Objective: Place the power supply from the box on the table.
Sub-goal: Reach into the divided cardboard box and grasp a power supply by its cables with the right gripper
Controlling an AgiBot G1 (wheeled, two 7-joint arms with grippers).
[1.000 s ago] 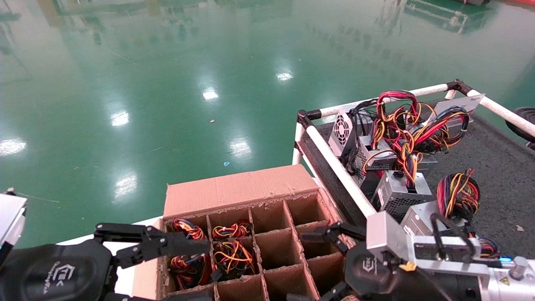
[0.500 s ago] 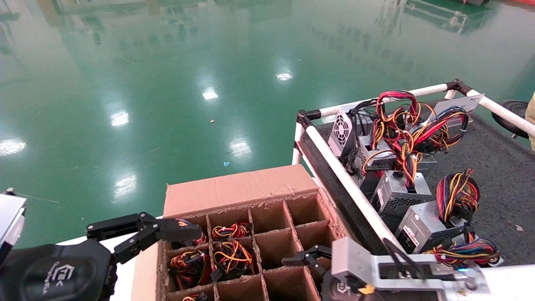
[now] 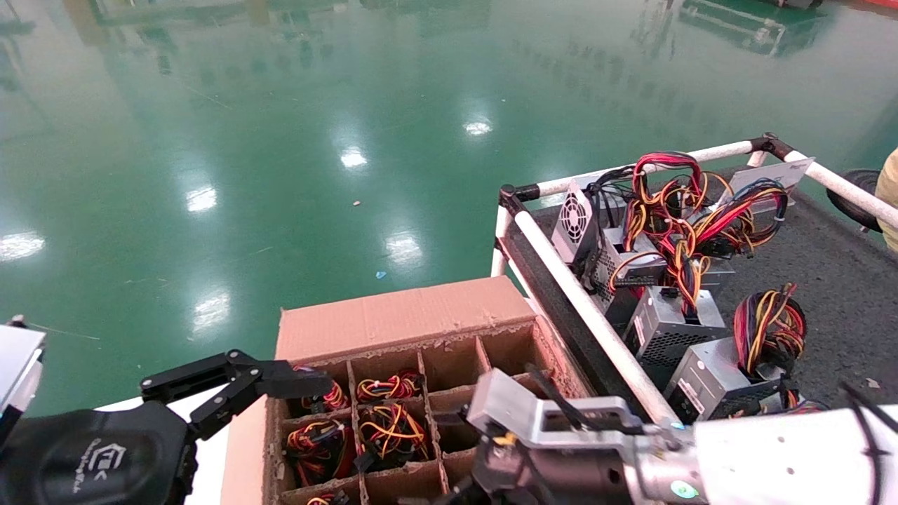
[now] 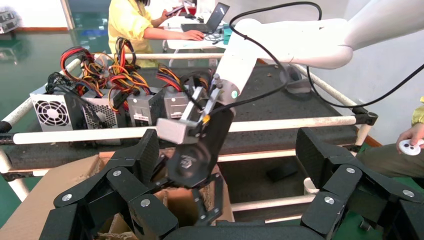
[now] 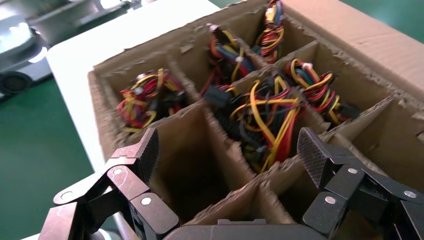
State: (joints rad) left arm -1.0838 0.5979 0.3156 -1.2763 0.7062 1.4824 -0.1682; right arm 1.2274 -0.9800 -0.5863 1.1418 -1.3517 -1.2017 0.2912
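Hovering: my right gripper (image 5: 227, 165) over the box (image 3: 393, 319), fingers spread wide, nothing held.
Left gripper (image 3: 280, 382): parked at the box's left edge, gaping, empty.

box (image 3: 393, 319): brown, divided | power supply (image 5: 270, 117): in cell | table (image 3: 842, 280): grey

A glossy green floor (image 3: 280, 140) in a large hall

The floor reflects bright ceiling lights in white spots. A person in yellow (image 4: 131, 20) sits at a desk (image 4: 195, 44) with a laptop (image 4: 212, 17).
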